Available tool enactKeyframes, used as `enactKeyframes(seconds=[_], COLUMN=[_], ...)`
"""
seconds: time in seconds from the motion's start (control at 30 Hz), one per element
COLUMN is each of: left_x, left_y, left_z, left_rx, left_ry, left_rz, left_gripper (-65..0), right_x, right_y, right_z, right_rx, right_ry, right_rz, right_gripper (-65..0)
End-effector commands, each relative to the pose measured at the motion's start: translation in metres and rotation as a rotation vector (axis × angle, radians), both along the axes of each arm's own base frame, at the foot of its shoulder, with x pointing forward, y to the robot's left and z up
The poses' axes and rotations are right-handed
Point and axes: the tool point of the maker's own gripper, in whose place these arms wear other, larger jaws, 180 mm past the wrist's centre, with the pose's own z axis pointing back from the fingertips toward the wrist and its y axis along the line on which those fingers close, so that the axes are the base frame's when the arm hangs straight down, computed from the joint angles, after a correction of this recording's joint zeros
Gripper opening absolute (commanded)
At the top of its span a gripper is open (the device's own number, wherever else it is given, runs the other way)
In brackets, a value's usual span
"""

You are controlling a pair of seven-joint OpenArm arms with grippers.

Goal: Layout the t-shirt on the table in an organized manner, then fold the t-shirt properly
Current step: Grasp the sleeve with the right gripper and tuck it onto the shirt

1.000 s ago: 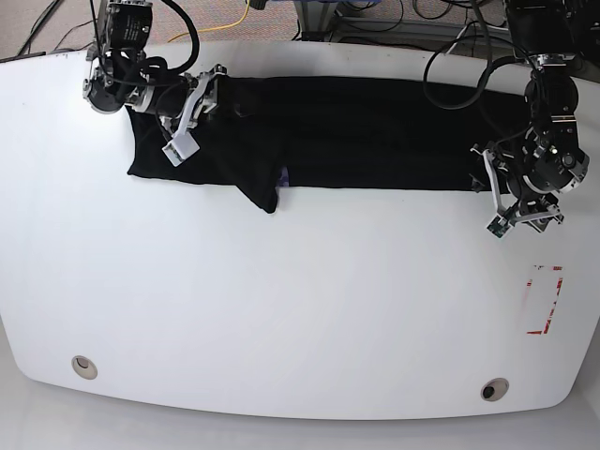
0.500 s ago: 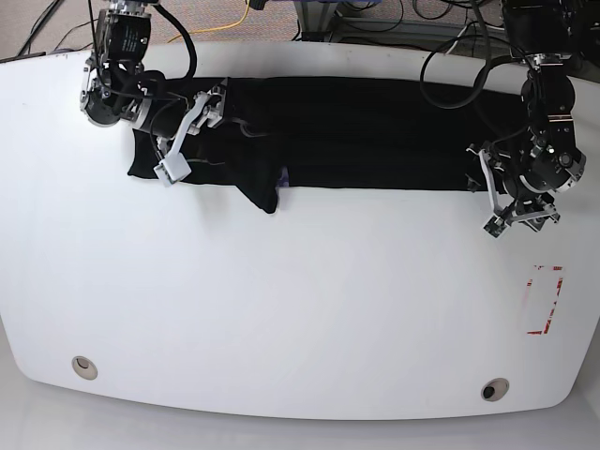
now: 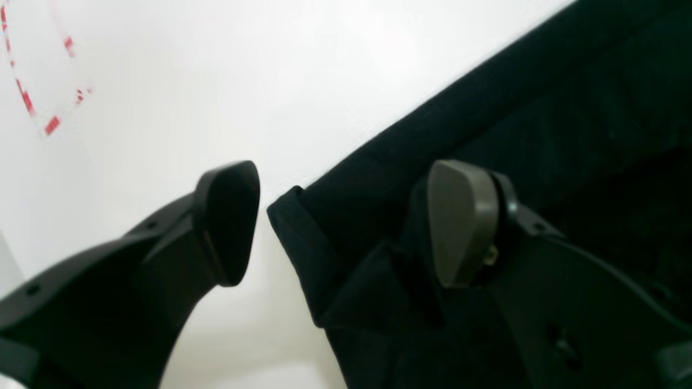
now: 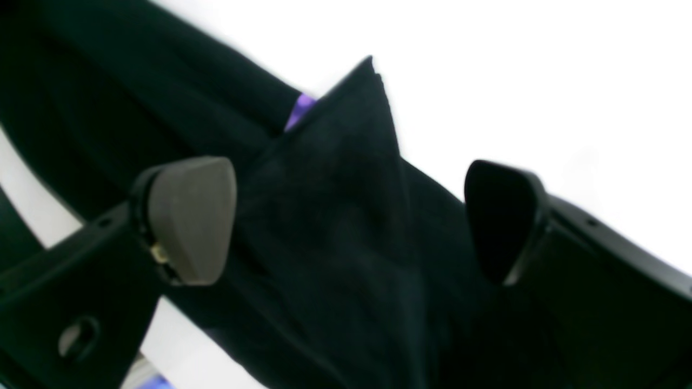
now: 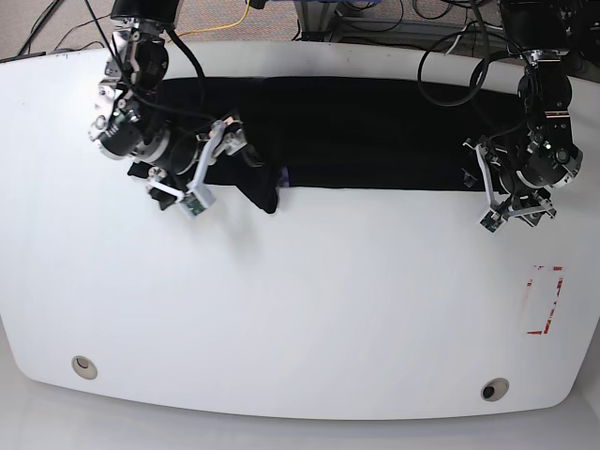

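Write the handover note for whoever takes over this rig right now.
Left hand: open, empty, straddling the corner of the t-shirt.
Right hand: open, empty, above a pointed flap of the shirt near a purple bit of print.
T-shirt lies as a long band along the far side of the table, one flap sticking out toward the near side.
Done: shirt laid out and folded into a band, as far as the views show.
Left: tuck the stray flap and fold the band shorter. Neither hand grips cloth.
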Motion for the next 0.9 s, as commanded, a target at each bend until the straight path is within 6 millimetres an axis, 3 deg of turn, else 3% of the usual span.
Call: enactKeyframes(seconds=[0.0, 0.2, 0.37, 0.87], left_x=[0.008, 0.009, 0.008, 0.008], left_y=[0.002, 0.002, 0.002, 0.002], left_z=[0.012, 0.013, 0.013, 0.012], left_rx=[0.007, 0.007, 0.007, 0.006], left_ry=[-0.041, -0.044, -0.043, -0.041], left_rz=[-0.006, -0.006, -0.006, -0.006], left_gripper=[-20.4, -20.4, -20.4, -20.4], right_x=[-0.003, -0.029, -0.044, -0.036], right_y=[0.032, 0.062, 0.072, 0.068], right_z=[0.012, -0.005, -0.015, -0.025], right_rx=[-0.011, -0.036, -0.061, -0.072], right_ry=[-0.088, -0.101, -0.128, -0.164], right_rz=[0.097, 0.201, 0.242, 0.228], right_gripper=[0.0, 0.0, -5.5, -6.7])
